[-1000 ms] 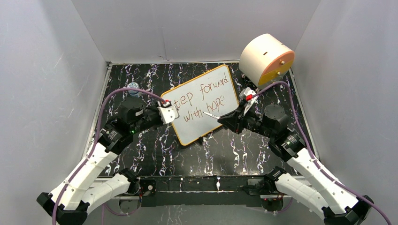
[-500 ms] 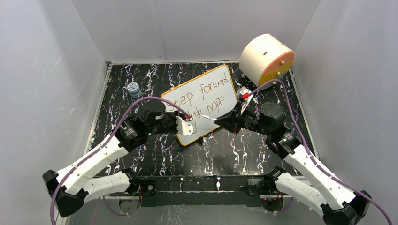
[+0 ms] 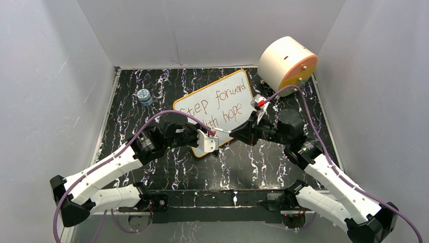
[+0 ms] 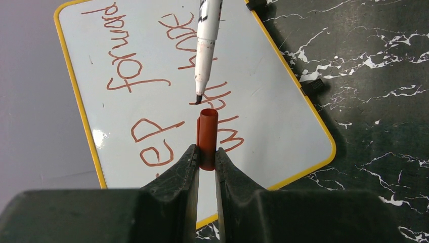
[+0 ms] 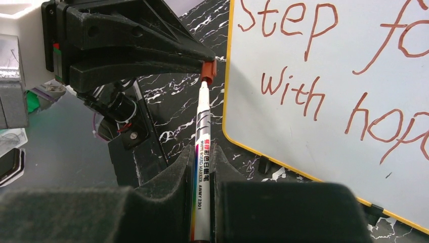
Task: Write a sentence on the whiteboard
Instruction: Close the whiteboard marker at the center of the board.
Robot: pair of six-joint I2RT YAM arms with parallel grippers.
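Note:
The whiteboard (image 3: pixel 238 96) with a thin orange-yellow frame lies on the table and bears the reddish-brown sentence (image 3: pixel 222 106) "Step forward with hope" in two lines. It also shows in the left wrist view (image 4: pixel 263 101) and the right wrist view (image 5: pixel 329 152). My left gripper (image 4: pixel 206 154) is shut on a red marker cap (image 4: pixel 207 136) above the board's near corner. My right gripper (image 5: pixel 203 152) is shut on a white marker (image 5: pixel 201 167). The marker tip (image 4: pixel 198 97) points at the cap's open end, a small gap apart. In the top view the two grippers meet near the cap (image 3: pixel 213 133).
A round peach-and-orange drum (image 3: pixel 286 63) stands at the back right. A small blue-grey jar (image 3: pixel 144 96) sits at the back left. Grey walls enclose the black marbled table (image 3: pixel 167 86). Purple cables arch over both arms.
My left gripper has moved from the board's left edge down and right to its near corner with the cap. My right gripper has barely moved and still points the marker toward it.

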